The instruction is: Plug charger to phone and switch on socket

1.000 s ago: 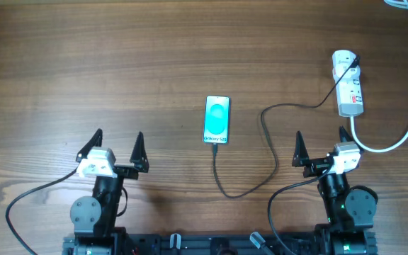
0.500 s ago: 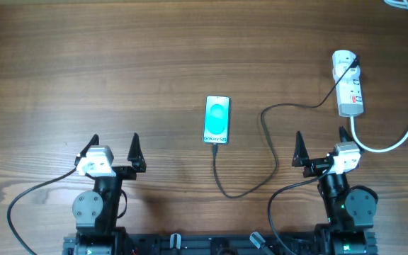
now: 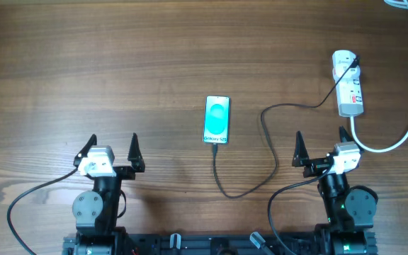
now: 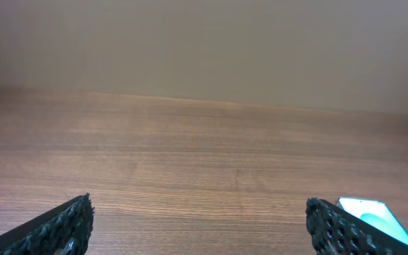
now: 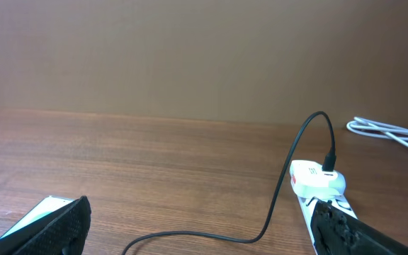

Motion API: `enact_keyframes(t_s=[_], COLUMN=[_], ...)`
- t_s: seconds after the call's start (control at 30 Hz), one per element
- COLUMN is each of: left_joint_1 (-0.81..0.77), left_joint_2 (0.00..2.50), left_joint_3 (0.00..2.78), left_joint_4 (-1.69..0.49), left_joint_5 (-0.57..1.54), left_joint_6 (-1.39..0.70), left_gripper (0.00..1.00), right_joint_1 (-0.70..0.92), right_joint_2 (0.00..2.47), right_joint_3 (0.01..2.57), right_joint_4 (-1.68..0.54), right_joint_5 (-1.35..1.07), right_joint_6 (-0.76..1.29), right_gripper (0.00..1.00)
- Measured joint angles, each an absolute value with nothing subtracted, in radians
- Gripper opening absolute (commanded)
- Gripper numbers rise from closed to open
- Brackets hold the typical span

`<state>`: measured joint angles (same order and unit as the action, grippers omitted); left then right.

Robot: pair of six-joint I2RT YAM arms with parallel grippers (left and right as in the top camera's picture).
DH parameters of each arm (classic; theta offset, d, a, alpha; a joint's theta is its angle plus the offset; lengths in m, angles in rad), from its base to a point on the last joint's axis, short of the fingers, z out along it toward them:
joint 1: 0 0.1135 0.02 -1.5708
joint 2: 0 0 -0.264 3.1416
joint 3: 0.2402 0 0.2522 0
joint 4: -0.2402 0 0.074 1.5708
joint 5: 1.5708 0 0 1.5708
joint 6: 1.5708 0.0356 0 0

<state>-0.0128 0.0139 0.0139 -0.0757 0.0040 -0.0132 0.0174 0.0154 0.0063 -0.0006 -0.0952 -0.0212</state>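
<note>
Near edge of table (image 3: 119, 57): left gripper (image 3: 112, 144) spread, empty | right gripper (image 3: 321, 140) spread, empty | brown wood surface, plain wall (image 4: 204, 42) behind | phone (image 3: 217, 120) centre, between both | charger (image 3: 271, 152) loops from phone's near end to socket (image 3: 347, 92), far right | white cable (image 3: 402, 142) beside socket

A dark brown wooden table (image 3: 119, 71), its grain running side to side, fills the overhead view under soft, even light. In the wrist views its far edge meets a plain, bare tan wall (image 4: 204, 42) with a matte surface.
</note>
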Motion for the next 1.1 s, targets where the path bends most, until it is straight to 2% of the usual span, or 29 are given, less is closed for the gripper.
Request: enact_keyframes(t_s=[1.1], left_joint_1=[-0.013], left_joint_2=[0.014], left_joint_3=[0.014], left_joint_4=[-0.076], left_joint_5=[0.004], left_joint_6=[0.004], left_gripper=[1.0], right_joint_1=[0.017], right_joint_2=[0.015], right_joint_3=[0.006], right_joint_4=[-0.001], right_joint_5=[-0.095], right_joint_6=[-0.021], right_gripper=[1.0])
